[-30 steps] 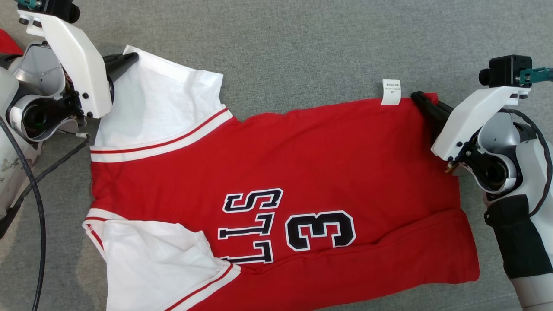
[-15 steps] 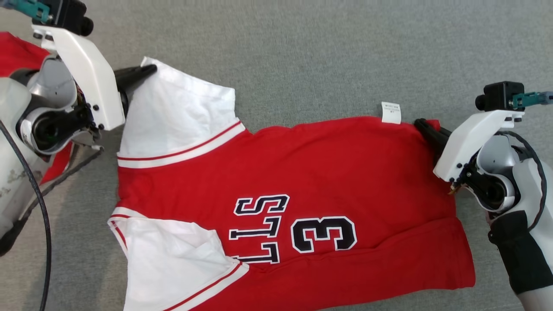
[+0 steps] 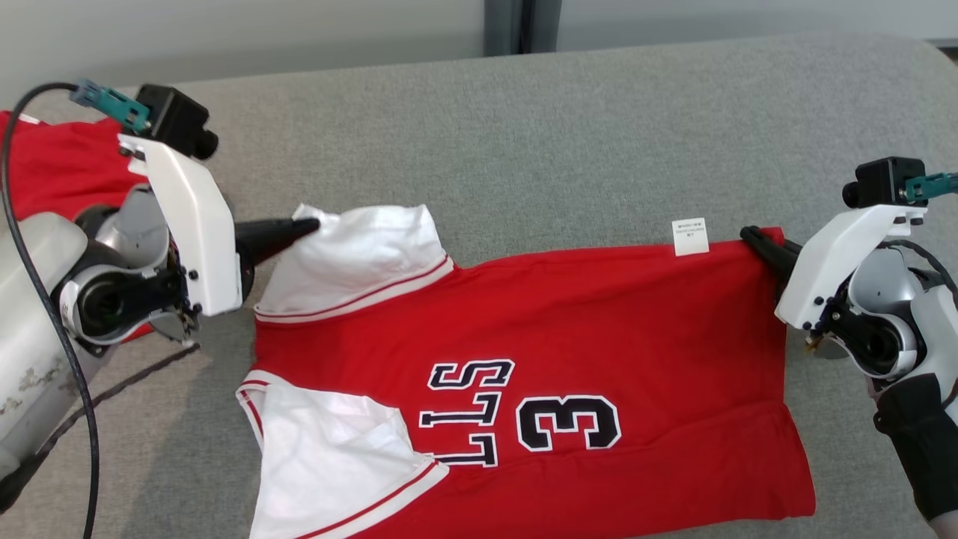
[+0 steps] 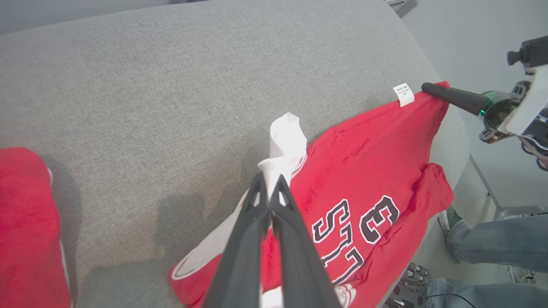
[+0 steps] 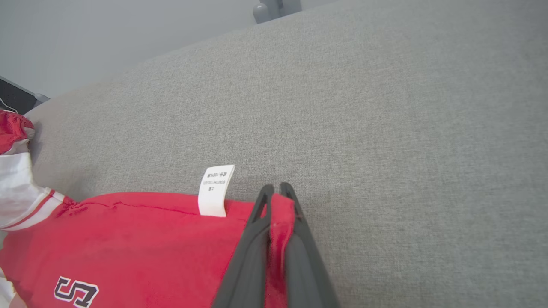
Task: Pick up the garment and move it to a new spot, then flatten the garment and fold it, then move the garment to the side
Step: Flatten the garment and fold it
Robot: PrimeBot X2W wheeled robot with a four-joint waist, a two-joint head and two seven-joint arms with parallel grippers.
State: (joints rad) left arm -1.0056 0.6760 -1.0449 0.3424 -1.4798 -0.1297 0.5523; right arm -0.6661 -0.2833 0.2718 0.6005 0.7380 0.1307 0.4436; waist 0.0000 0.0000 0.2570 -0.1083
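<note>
Pinching white sleeve (image 3: 359, 254) in left jaws, shut tight, well left of label (image 3: 689, 236). Pinching red hem corner (image 3: 773, 234) in right jaws, also shut, just right of label. Got jersey (image 3: 599, 314) spread on grey table (image 3: 524, 112), top edge taut between both grips, number print (image 3: 569, 423) below label. Spotted second red garment (image 3: 60, 157) far left of label.

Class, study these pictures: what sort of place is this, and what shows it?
Probably an indoor robot test room: a grey fabric-covered table before a plain pale wall, a red-and-white numbered jersey on it, and a person's denim-clad legs beside it.
</note>
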